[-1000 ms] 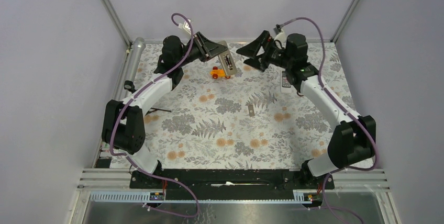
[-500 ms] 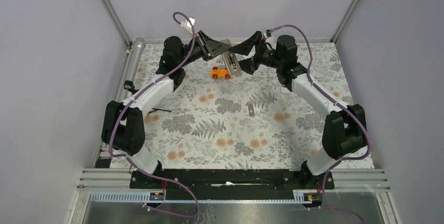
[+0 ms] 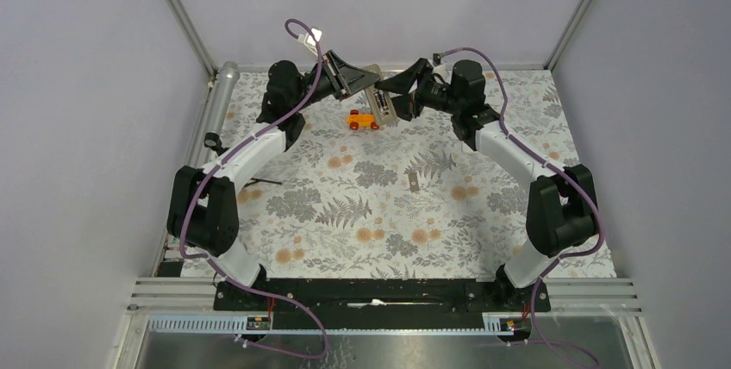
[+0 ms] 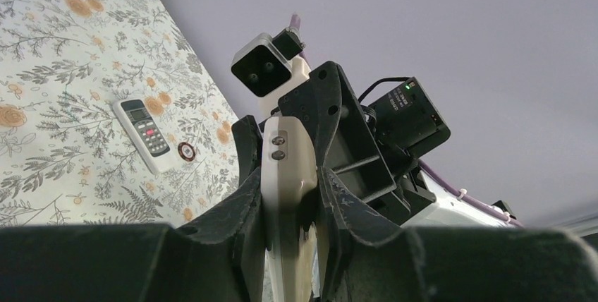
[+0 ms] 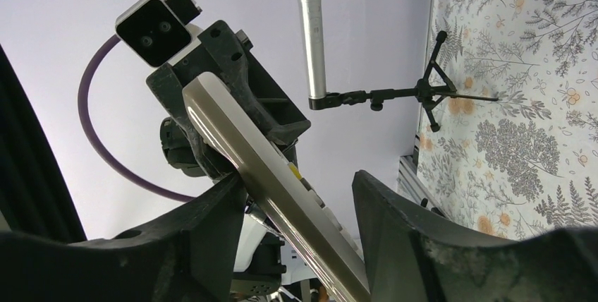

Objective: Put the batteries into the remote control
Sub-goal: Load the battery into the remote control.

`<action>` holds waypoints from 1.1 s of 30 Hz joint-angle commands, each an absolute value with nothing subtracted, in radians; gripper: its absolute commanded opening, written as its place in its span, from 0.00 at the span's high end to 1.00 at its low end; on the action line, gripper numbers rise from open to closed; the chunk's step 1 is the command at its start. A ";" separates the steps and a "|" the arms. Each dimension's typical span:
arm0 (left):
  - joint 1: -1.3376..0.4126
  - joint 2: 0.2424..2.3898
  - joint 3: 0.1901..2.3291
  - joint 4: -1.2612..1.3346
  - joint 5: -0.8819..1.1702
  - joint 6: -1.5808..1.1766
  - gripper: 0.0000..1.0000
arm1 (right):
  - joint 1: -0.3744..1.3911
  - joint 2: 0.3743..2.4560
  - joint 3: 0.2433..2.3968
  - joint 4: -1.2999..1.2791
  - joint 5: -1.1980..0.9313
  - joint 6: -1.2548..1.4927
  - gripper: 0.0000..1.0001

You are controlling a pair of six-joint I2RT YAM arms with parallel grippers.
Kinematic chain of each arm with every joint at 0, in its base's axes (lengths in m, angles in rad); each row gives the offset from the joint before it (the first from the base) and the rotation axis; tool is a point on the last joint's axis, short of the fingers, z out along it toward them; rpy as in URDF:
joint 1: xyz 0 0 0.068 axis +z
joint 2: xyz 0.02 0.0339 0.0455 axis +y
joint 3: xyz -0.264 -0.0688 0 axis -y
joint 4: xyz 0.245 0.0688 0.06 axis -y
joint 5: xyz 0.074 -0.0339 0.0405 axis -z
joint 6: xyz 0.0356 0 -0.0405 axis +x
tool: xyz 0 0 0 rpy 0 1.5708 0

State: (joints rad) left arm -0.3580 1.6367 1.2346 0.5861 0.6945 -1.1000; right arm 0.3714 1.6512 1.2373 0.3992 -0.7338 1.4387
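The left gripper (image 4: 288, 200) clamps the remote control (image 4: 285, 150) tight by its front and back faces and holds it in the air above the far middle of the table, with the arm stretched forward. The right gripper (image 5: 300, 189) meets it from the other side, its fingers spread wide around the handset's free end. An orange toy (image 3: 363, 119) lies just below them. A small grey piece (image 3: 415, 181) lies mid-table. A white remote (image 4: 143, 133) and a black ring (image 4: 186, 149) sit to the right. A microphone (image 5: 308, 27) stands at the left edge. The tablecloth (image 3: 345, 214) is floral and the walls (image 3: 86, 84) are lilac.
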 commanded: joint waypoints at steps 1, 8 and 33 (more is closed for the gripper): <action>-0.359 1.587 1.250 0.662 0.712 -1.106 1.00 | 0.379 1.648 1.221 0.455 -0.768 1.458 0.39; -0.359 1.604 1.297 0.614 0.720 -1.178 1.00 | 0.379 1.642 1.201 0.449 -0.770 1.434 0.47; -0.318 1.615 1.437 0.661 0.767 -1.550 1.00 | 0.387 1.629 1.309 0.151 -0.724 1.085 0.53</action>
